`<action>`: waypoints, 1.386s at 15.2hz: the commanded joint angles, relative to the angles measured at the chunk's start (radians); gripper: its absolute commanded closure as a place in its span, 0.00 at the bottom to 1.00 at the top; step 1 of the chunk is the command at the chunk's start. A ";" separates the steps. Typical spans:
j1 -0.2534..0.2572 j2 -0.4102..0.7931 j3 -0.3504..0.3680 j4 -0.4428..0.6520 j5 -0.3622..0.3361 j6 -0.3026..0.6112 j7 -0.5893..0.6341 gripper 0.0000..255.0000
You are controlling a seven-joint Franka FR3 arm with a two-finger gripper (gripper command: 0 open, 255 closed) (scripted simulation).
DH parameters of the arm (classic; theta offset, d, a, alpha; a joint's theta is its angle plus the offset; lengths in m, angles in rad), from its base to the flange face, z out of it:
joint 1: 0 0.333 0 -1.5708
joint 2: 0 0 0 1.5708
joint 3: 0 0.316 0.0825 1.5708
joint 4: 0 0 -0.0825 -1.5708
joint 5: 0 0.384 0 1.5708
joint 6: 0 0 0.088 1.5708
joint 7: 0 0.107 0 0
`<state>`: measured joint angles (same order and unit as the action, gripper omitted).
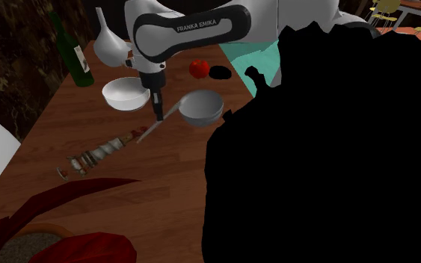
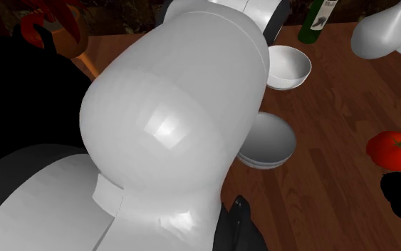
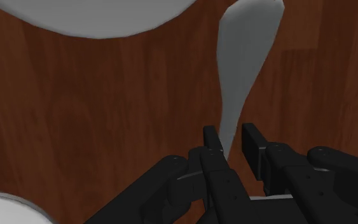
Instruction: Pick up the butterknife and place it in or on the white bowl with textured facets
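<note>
Wooden table (image 3: 75,127) below, my claw (image 3: 233,145) is open at the knife's slim middle; stiff, light, slippery, I'd judge.

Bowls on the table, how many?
2. The white bowl sits near the green bottle; the grey bowl sits nearer the tomato. The black area may hide others.

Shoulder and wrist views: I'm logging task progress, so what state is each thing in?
Knife: on the table at the fingertips, not in a bowl.
White bowl: upright, empty.
Grey bowl: upright, empty.
Bottle: upright.
Tomato: whole.
</note>
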<state>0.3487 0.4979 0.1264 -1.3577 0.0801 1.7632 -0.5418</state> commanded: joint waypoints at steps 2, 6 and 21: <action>0.000 -0.006 0.000 0.032 0.000 -0.038 0.003 1.00; 0.001 -0.006 0.001 0.085 -0.001 -0.091 0.009 1.00; -0.098 -0.209 -0.033 -0.095 0.021 -0.129 -0.113 1.00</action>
<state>0.2684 0.3249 0.1009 -1.3967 0.0971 1.6187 -0.6285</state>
